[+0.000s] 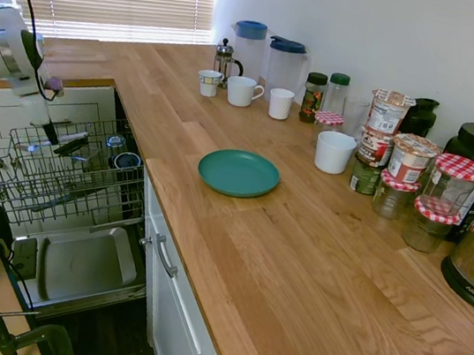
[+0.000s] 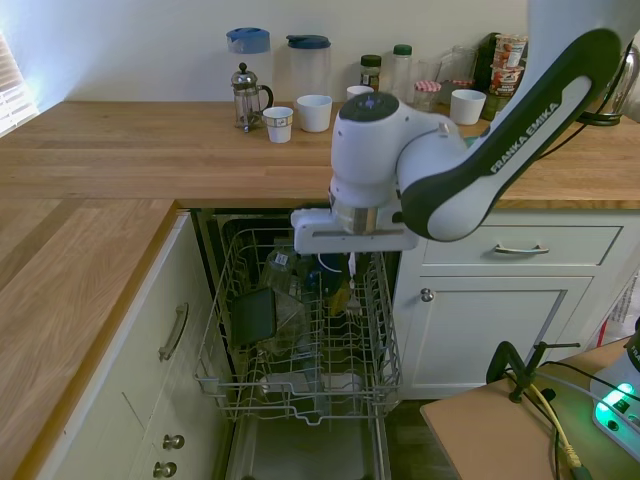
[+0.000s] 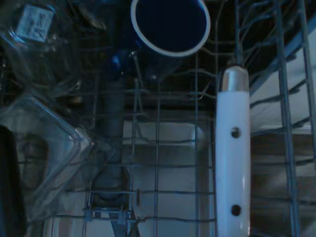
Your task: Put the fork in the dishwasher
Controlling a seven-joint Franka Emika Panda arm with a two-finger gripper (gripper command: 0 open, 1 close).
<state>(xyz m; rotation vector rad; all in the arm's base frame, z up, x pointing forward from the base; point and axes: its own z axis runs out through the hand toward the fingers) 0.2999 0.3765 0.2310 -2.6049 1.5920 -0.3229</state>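
The dishwasher stands open, its grey wire rack [image 1: 65, 192] [image 2: 385, 340] pulled out over the lowered steel door [image 1: 86, 262]. My gripper [image 2: 351, 262] [image 1: 52, 119] points straight down into the rack's back right part. It is shut on the fork [image 2: 350, 275], a thin pale stick hanging upright below the hand. In the wrist view the fork [image 3: 232, 148] shows as a white riveted handle with a silver end, just above the rack's wires. A blue mug [image 3: 170, 22] sits in the rack beyond it.
The rack also holds a clear plastic container [image 3: 44, 143] and a dark flat item [image 2: 252, 315]. White drawers [image 2: 520, 245] flank the dishwasher. On the wooden counter are a teal plate [image 1: 238, 172], white mugs [image 1: 244, 91], jugs and jars.
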